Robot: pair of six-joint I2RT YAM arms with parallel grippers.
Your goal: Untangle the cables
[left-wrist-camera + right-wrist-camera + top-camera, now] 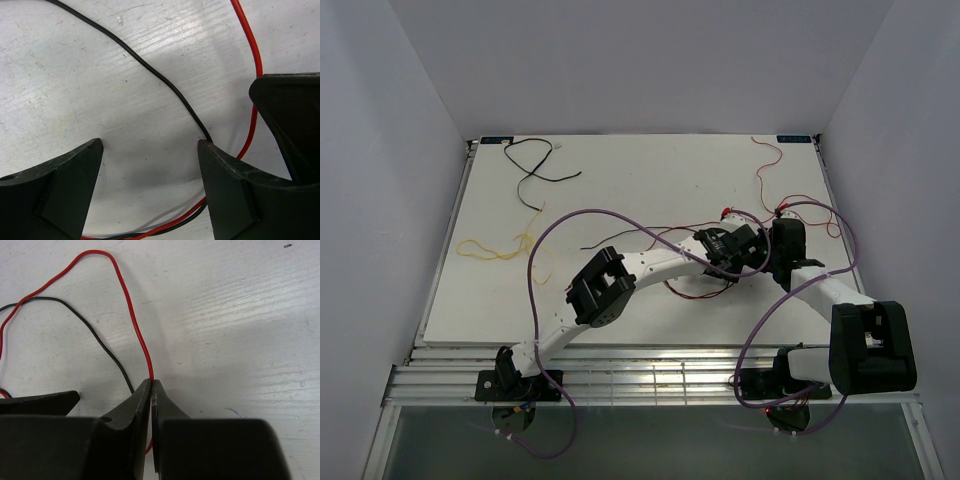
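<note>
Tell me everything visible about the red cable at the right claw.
The red cable is thin and glossy, plastic-coated by its look. The right claw is shut on it, pinching it at the fingertips. From there it runs away from the claw, arches over and trails off left, lying slack on the white table and crossing a black cable.

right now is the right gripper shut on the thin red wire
Shut: the right gripper pinches the thin red wire between touching jaws.

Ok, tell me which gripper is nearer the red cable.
Right. The right gripper is shut on the red cable; the left gripper is open, with that cable only running past one finger.
</note>
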